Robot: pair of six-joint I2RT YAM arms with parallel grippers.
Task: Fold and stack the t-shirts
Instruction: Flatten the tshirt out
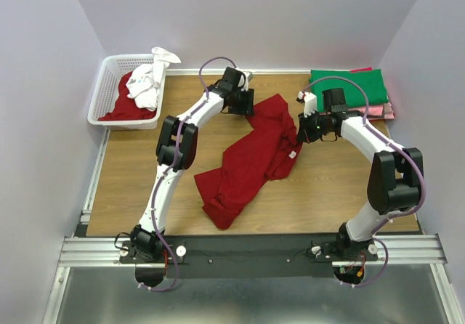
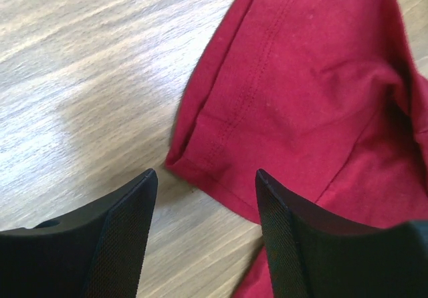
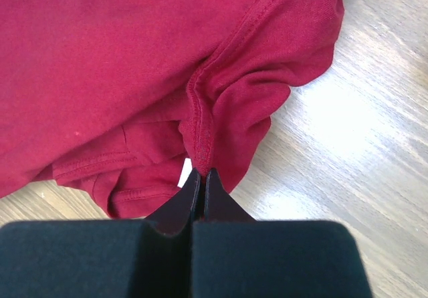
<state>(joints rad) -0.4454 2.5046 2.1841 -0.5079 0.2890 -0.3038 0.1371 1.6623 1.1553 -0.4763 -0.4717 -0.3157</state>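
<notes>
Fingers of both arms reach the crumpled dark red t-shirt (image 1: 251,157) on the table (image 1: 138,171). Left wrist: left gripper (image 2: 205,176) gapes wide at a hemmed corner. Right wrist: right gripper (image 3: 202,176) pinches a seam. I judge we're spreading it; next I'd close left.

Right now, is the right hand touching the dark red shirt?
Touching. The right wrist view shows the right hand closed on a seamed fold of the dark red shirt.

Both arms are seen reached forward, elbows bent.
The left claw (image 2: 204,176) is held spread; the right claw (image 3: 202,174) is pinched onto the dark red t-shirt (image 3: 100,64).
</notes>
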